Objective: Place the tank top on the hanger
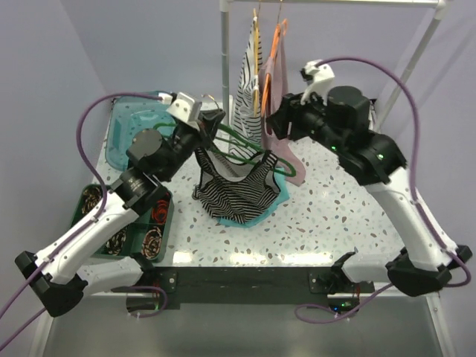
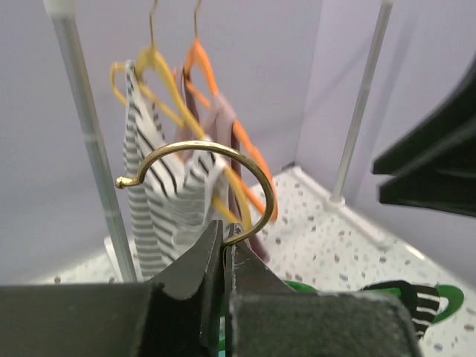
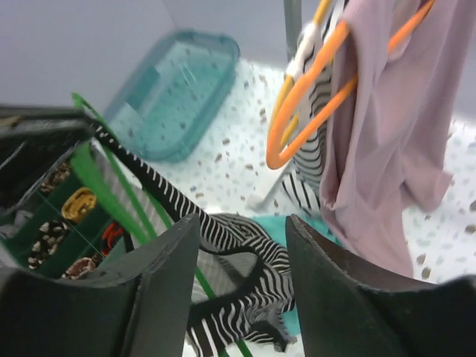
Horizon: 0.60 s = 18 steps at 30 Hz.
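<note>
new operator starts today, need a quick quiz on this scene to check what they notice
1. True or false: the left gripper is shut on the hook of the hanger.
2. Which colour of hanger carries the mauve garment? A yellow, B orange, C green.
3. Fill in the blank: the tank top lies partly on a ____ cloth.

Key: 1 true; 2 B; 3 teal.
</note>
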Tool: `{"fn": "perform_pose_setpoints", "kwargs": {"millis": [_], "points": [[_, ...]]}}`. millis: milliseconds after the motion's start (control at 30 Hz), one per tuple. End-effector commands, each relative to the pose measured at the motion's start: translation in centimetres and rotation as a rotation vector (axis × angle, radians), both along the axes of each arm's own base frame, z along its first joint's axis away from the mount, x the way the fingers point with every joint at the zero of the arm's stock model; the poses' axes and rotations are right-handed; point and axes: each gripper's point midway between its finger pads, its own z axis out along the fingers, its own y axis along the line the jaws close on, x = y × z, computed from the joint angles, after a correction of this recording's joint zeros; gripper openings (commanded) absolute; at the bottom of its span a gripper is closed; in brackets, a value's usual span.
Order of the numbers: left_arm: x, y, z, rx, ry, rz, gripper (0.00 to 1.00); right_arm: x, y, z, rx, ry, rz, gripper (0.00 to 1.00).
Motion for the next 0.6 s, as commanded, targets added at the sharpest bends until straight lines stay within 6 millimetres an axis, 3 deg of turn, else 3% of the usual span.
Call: {"fn": "perform_pose_setpoints", "kwargs": {"millis": [0,33,100,133,200,233,333,400,433,500,533,567], "points": [[-2.1,0.9,11.0,-0.134,-0.128,-0.034,0.0,-4.8,-3.5,8.5,0.126,-0.221,0.018,0.63],[-3.1,1.6,13.9,-0.149,-0.153,-0.044,0.0,-6.0,-4.4,10.2,0.155,-0.267,0.019,0.64],[-2.9,0.8,15.4,-0.139,-0.159,-0.066,0.0,-7.4,-4.9,12.0,0.181,-0.329,0.05,0.66],[-3.9,1.2,17.5,-0.152,-0.187,-0.091,0.0,-8.3,-5.3,13.0,0.197,-0.361,0.063,0.67],[-3.6,0.2,17.9,-0.136,-0.178,-0.116,0.0,-9.2,-5.2,13.8,0.2,-0.394,0.101,0.68],[-4.5,0.0,18.7,-0.126,-0.183,-0.161,0.0,-9.6,-5.1,13.8,0.197,-0.399,0.12,0.68],[-3.7,-2.6,15.2,-0.047,-0.079,-0.236,0.0,-10.4,-3.4,11.7,0.154,-0.355,0.235,0.69],[-3.6,-3.0,12.8,-0.017,-0.028,-0.239,0.0,-10.6,-2.9,9.8,0.139,-0.307,0.264,0.69],[-2.6,-3.6,9.3,0.024,0.038,-0.225,0.0,-10.3,-2.0,7.4,0.11,-0.253,0.296,0.69],[-3.2,-3.0,7.5,0.021,0.06,-0.224,0.0,-10.6,-1.7,4.9,0.091,-0.195,0.321,0.68],[-2.7,-3.4,4.0,0.055,0.117,-0.221,0.0,-10.6,-0.9,2.3,0.067,-0.136,0.36,0.67],[-3.3,-3.0,3.5,0.047,0.118,-0.224,0.0,-10.7,-0.6,1.1,0.057,-0.112,0.379,0.67]]}}
